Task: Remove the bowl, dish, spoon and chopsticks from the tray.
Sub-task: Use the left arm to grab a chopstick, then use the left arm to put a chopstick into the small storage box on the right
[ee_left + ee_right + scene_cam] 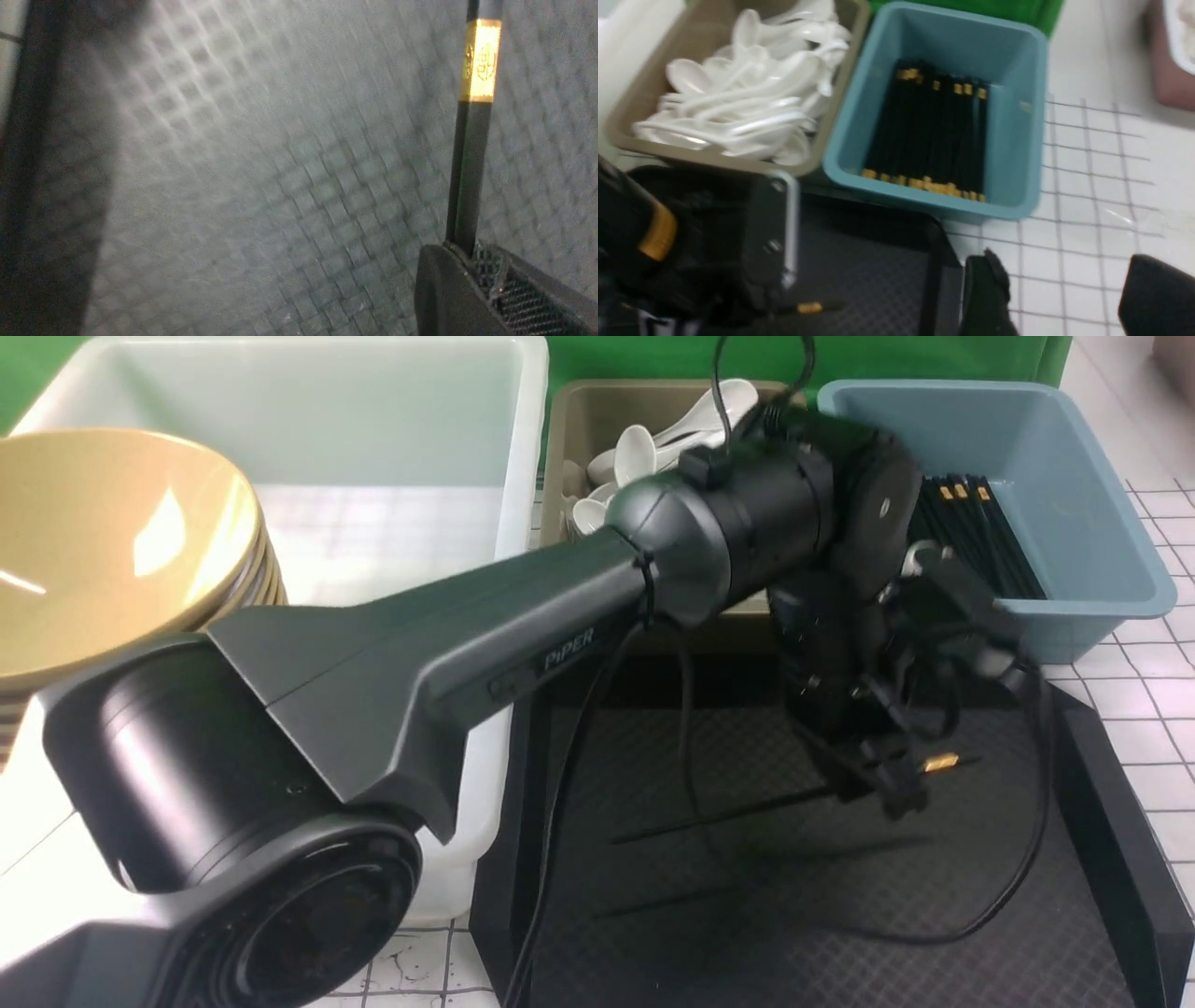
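Here's the tray [1106, 821] at 5 o'clock in the front view: black plastic, a raised rim, cut corners and a diamond-embossed floor with a dull sheen. The left arm stretches from 8 o'clock up to a rounded grey elbow at 12. There it folds, and the wrist points straight down over the tray's far half.

The left claw [901, 795] is clamped on the chopsticks [724, 817], thin, black and square-sided. It grips just below the gold band. The slim tips slant away toward 8 o'clock, low over the tray floor, and I can't tell whether they touch it. The left wrist view shows ribbed black pads [518, 298] pinched tight on the shaft [469, 163]. The embossed gold band sits beyond the grip. I can't tell whether it's one stick or the pair.

The right claw [1064, 298] has its two dark fingers spread well apart. It hangs over the white, grid-lined counter [1092, 186], just off the tray's corner.

At 1 o'clock is a smooth blue tub [1102, 504] lined with more black sticks. At 12 there's a brown tub [574, 429] heaped with glossy white spoons [639, 453]. At 10 a translucent white tub [373, 420] holds a glossy mustard-yellow bowl [103, 551], wide and shallow, on top of a stack.
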Motion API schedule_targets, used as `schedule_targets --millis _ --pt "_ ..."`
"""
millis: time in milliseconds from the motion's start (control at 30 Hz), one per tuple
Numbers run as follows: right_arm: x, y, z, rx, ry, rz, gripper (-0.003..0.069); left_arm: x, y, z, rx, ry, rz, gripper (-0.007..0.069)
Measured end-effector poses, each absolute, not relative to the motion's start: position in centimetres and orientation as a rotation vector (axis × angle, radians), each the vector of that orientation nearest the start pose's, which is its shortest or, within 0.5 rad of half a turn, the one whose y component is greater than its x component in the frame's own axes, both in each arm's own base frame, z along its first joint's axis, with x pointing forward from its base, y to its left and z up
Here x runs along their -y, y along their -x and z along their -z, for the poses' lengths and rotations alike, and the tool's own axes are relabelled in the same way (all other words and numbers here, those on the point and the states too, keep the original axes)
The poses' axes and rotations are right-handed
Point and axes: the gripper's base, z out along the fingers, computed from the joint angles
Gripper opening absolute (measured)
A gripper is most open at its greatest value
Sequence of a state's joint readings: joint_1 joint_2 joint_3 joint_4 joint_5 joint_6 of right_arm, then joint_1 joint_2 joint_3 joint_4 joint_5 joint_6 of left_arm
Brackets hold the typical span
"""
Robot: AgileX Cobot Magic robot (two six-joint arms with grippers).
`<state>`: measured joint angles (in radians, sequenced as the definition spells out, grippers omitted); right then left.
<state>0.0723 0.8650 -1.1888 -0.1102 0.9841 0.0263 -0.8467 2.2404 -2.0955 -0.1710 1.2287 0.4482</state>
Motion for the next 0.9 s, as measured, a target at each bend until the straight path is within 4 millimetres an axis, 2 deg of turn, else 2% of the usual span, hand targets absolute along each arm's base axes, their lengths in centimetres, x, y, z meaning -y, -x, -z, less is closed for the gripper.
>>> schedule_targets --millis 67,133,167,233,300,333,367,467,533,567,633,700,767,800,833,900 --pt "0.4 -13.1 -43.2 -2.116 0.007 0.119 0.0425 37.3 -31.1 -25.3 -2.323 -1.642 0.337 0.0004" --pt "1.0 -11.7 -43.2 -2.081 -0.034 0.179 0.0425 37.7 -31.4 -27.3 -2.282 -1.556 0.37 0.0004" --pt "1.5 -9.9 -43.4 -2.033 -0.079 0.213 0.0425 38.1 -31.7 -28.8 -2.242 -1.474 0.413 0.0004" --pt "1.9 -8.3 -43.6 -1.986 -0.109 0.226 0.0425 38.6 -32.3 -30.9 -2.153 -1.36 0.487 0.0004" --pt "2.3 -5.7 -43.5 -1.928 -0.144 0.238 0.0424 39.2 -33.6 -33.8 -1.985 -1.168 0.604 0.0004" --pt "2.3 -5.3 -43.5 -1.922 -0.146 0.237 0.0424 39.2 -33.7 -34.0 -1.969 -1.152 0.612 0.0004" --pt "2.5 -4.4 -43.1 -1.909 -0.154 0.238 0.0419 39.3 -34.7 -35.4 -1.852 -1.021 0.664 0.0004" --pt "2.5 -3.8 -41.8 -1.92 -0.153 0.24 0.04 39.4 -36.9 -36.4 -1.682 -0.823 0.699 0.0004" --pt "2.4 -4.4 -40.5 -1.953 -0.142 0.246 0.0376 39.6 -38.9 -35.4 -1.581 -0.692 0.695 0.0004" --pt "2.4 -4.5 -40.4 -1.956 -0.142 0.246 0.0376 39.6 -39.1 -35.2 -1.575 -0.683 0.693 0.0004" --pt "2.3 -5.4 -38.8 -1.995 -0.124 0.251 0.0341 40.3 -41.2 -31.6 -1.532 -0.593 0.672 0.0004" --pt "2.2 -5.8 -37.7 -2.023 -0.113 0.248 0.0319 40.7 -42.0 -29.2 -1.538 -0.572 0.659 0.0004" --pt "2.0 -6.2 -36.8 -2.045 -0.105 0.226 0.0288 41.3 -43.0 -25.3 -1.578 -0.563 0.643 0.0004" --pt "2.0 -6.2 -36.8 -2.045 -0.105 0.226 0.0285 41.3 -43.0 -25.0 -1.583 -0.564 0.643 0.0004" --pt "1.9 -6.4 -36.2 -2.06 -0.095 0.218 0.026 41.5 -43.4 -22.9 -1.623 -0.563 0.644 0.0004" --pt "1.9 -6.5 -36.0 -2.068 -0.097 0.214 0.0239 41.7 -43.6 -21.3 -1.67 -0.553 0.66 0.0008"
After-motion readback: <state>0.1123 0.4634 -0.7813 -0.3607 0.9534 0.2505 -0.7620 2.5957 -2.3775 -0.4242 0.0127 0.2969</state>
